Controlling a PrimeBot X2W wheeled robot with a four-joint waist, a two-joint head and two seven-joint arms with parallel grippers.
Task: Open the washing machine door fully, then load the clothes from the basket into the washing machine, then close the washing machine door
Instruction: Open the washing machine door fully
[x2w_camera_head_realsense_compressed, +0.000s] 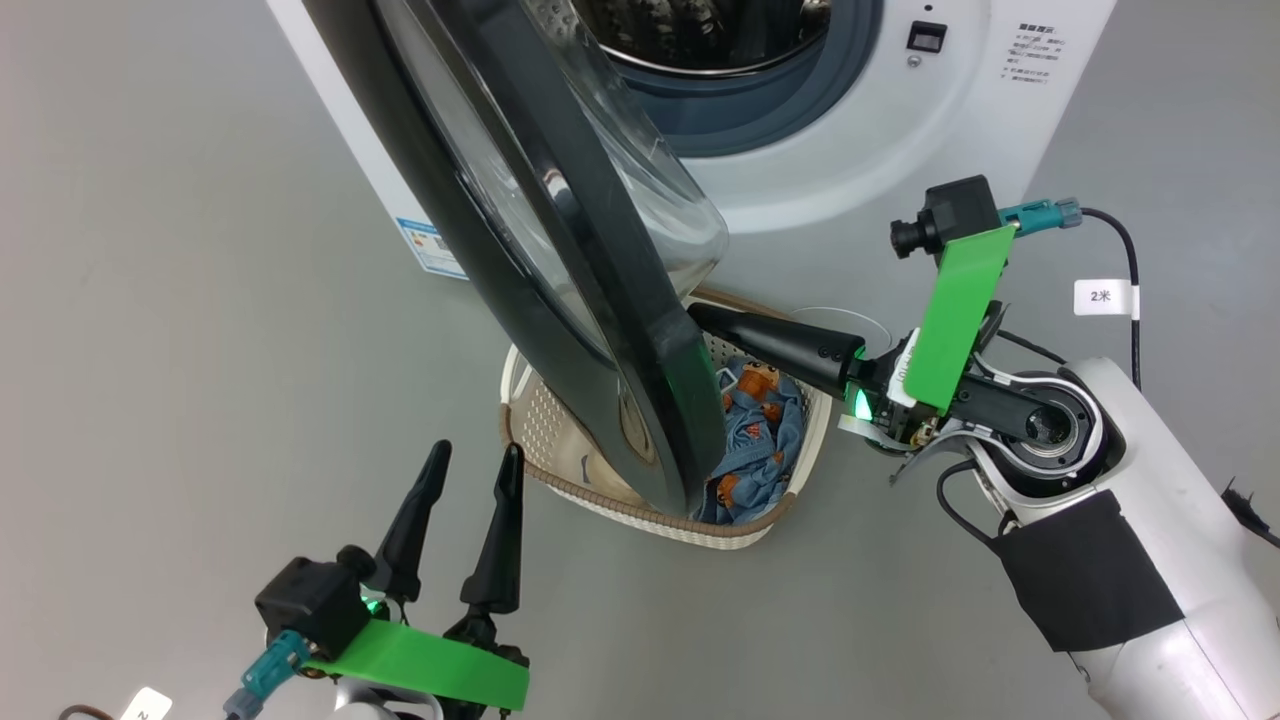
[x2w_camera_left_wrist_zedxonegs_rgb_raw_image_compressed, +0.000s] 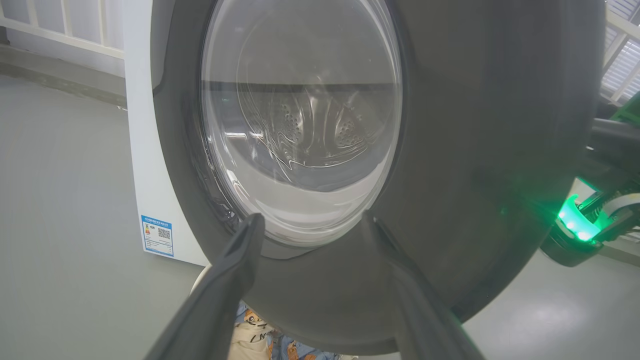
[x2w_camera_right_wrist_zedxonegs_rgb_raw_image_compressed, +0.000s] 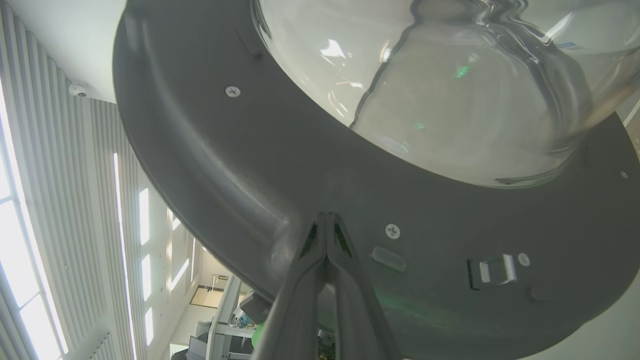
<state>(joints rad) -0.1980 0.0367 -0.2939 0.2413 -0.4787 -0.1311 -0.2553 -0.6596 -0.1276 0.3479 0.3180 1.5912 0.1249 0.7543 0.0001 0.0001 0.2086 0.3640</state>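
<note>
R end effector (x2w_camera_head_realsense_compressed: 705, 320) pressed together, tips against inner face of washing machine door (x2w_camera_head_realsense_compressed: 610, 300), over basket (x2w_camera_head_realsense_compressed: 745, 535). L end effector (x2w_camera_head_realsense_compressed: 475, 455) spread, empty, facing door's outer side.

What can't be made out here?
- Head view: washing machine door hides half the basket and part of the clothes.
- Head view: top edge cuts off the drum of the washing machine.
- Right wrist view: whether the shut right gripper touches the door.
- Head view: blue label text too small.
</note>
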